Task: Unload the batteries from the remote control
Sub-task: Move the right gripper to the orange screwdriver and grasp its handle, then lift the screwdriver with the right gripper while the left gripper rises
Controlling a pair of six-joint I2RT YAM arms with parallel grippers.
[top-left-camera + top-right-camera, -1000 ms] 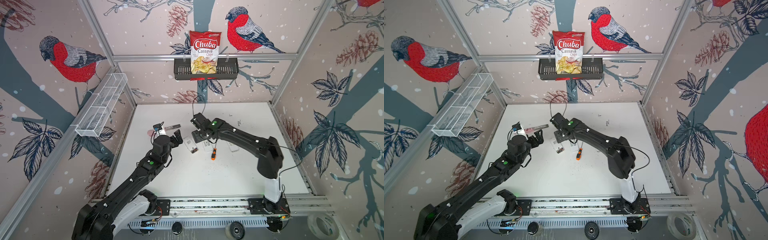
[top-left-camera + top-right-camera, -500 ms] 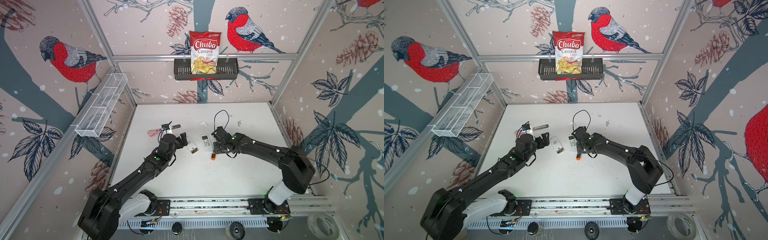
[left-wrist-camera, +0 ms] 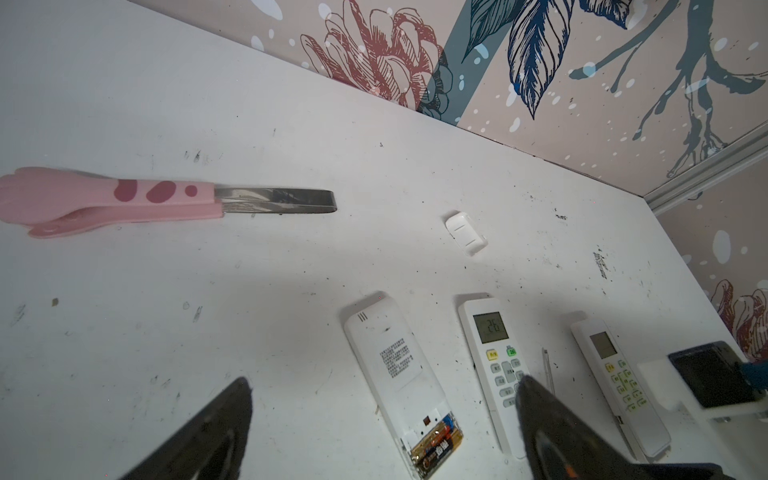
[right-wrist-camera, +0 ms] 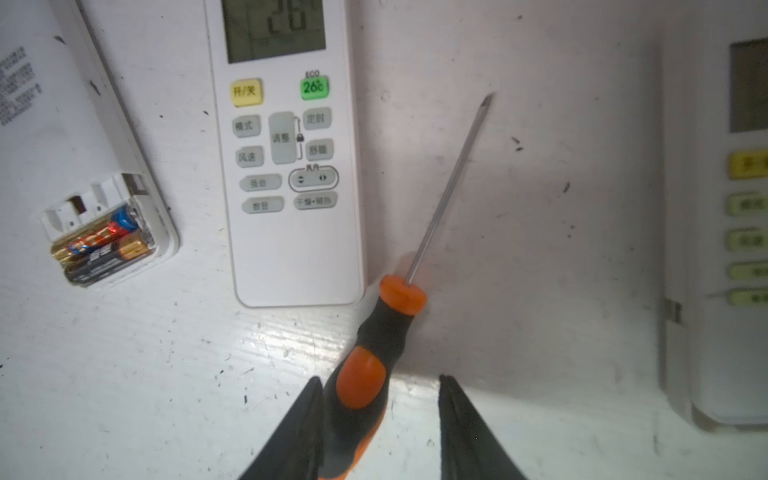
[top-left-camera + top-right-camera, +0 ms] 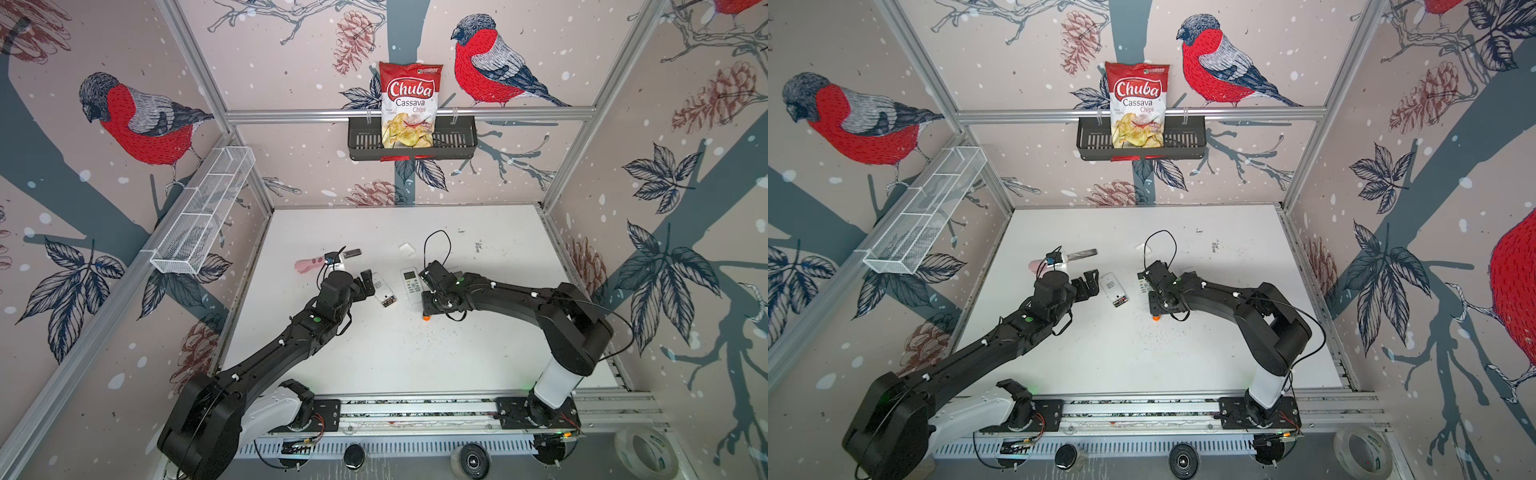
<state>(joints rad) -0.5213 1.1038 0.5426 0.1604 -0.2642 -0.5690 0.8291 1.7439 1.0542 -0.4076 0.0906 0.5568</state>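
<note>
The right pincer (image 4: 380, 379) stands part-open, low over the white surface (image 4: 124, 395), straddling the orange-and-black handle of the screwdriver (image 4: 395, 316). One finger (image 4: 299, 424) touches the handle. The opposite finger stands clear of it with bare surface showing in the gap, so nothing is clamped. The screwdriver's shaft points away from this pincer, between a lit remote (image 4: 291, 166) showing 26 and a third remote (image 4: 731, 249).

Past the lit remote from this pincer lies the face-down remote (image 4: 62, 104) with its cover off. The batteries (image 4: 104, 249) sit in its open bay, two cells side by side, one of them black with a gold band.

The left pincer (image 5: 367, 286) is spread wide and holds nothing. The face-down remote lies just ahead of it. The loose white cover (image 3: 465, 232) and a pair of pink-handled tongs (image 3: 124, 199) lie farther out in front.
</note>
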